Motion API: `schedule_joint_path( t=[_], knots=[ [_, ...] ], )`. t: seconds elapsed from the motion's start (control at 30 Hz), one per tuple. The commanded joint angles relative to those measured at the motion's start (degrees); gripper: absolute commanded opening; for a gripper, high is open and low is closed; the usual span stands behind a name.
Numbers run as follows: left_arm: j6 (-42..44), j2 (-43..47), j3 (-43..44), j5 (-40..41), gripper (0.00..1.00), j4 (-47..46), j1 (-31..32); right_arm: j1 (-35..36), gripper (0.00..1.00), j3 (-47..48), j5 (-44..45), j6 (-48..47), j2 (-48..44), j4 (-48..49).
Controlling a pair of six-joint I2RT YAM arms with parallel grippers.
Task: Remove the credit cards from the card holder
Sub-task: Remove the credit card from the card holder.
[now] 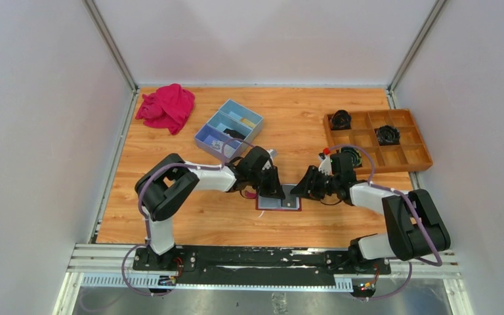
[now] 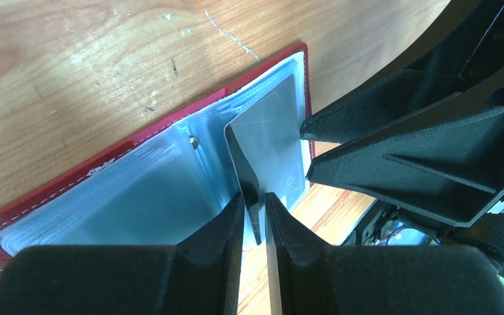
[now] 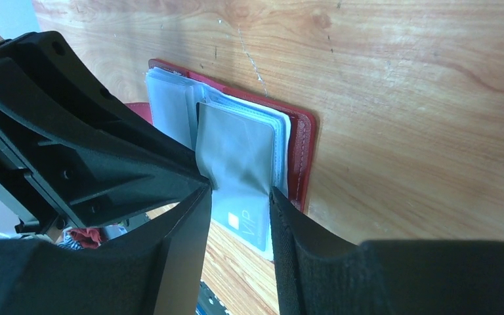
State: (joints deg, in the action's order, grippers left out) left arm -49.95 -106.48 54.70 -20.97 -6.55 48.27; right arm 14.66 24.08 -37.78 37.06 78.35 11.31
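Left gripper [image 2: 252, 220] nearly closed, pinching the raised edge of 1 grey credit card [image 2: 269, 144], likely to slide it from its pocket. Right gripper [image 3: 239, 203] half open, holding nothing, probably bracing the card holder [image 1: 291, 202]. Holder lies open on table [image 1: 302, 131], centre of top view.

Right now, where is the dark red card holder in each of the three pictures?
Top view: card holder lies open, low centre, on the table.
Left wrist: across the left and middle.
Right wrist: upper middle.
Shared landmark: the grey card sticking out of it, in both wrist views.
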Motion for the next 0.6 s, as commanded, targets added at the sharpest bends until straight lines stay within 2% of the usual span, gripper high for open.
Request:
schedule_joint_path(
  t=[0.0,0.2,0.37,0.57],
  knots=[
    [-2.16,-0.96,-1.49,-2.58,0.19,-4.80,-0.71,1.15,0.43,-2.19,0.34,0.42,1.56,-0.69],
    [-3.07,-1.24,-1.77,-2.68,0.12,-5.61,-0.90,1.26,0.42,-2.06,0.42,0.47,1.76,-0.70],
    [-3.44,-0.81,-2.29,-2.63,0.00,-6.21,-1.16,1.28,0.42,-2.01,0.43,0.47,1.99,-0.64],
    [-3.57,0.72,-4.01,-2.23,0.00,-6.20,-2.13,1.34,0.42,-1.78,1.10,0.44,2.28,-0.98]
  ],
)
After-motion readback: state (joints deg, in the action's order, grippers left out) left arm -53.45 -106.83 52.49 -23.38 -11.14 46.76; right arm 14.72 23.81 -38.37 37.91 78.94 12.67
